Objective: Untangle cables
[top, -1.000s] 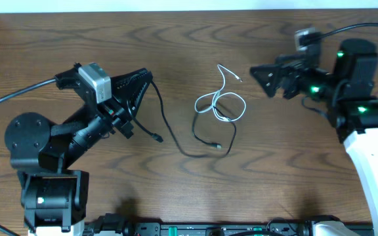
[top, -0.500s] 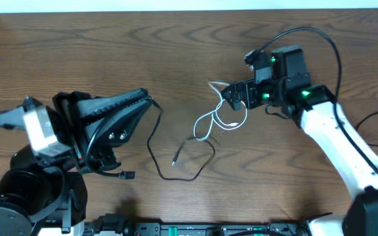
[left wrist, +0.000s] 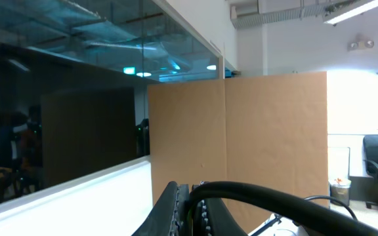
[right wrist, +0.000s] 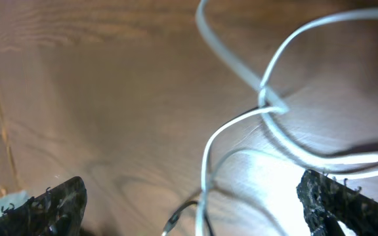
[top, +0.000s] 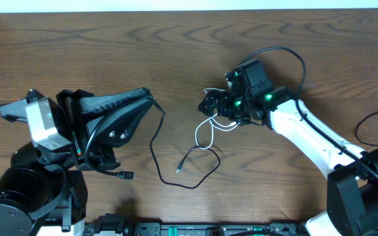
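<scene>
The black cable (top: 153, 147) runs from my left gripper (top: 151, 100) down across the table, loops round, and ends in a plug near the middle. My left gripper is shut on the black cable; in the left wrist view its fingers (left wrist: 192, 196) point up off the table with the cord pinched between them. The white cable (top: 202, 131) lies in loose loops at the centre. My right gripper (top: 214, 105) hovers open just over its upper loops. In the right wrist view the white cable (right wrist: 231, 58) crosses between the spread fingers (right wrist: 195, 196), with the black cable's plug end (right wrist: 176, 223) beside it.
The right arm's own thick black wire (top: 287, 52) arcs above the arm, and another (top: 373, 118) lies at the right edge. The table's far edge (top: 189, 9) runs along the top. A brown cardboard wall (left wrist: 274, 137) stands in the middle of the left wrist view.
My right arm has swung left and down from the right side until it sits over the white loops. My left arm has turned with the black cable, dragging its loop left and down.
</scene>
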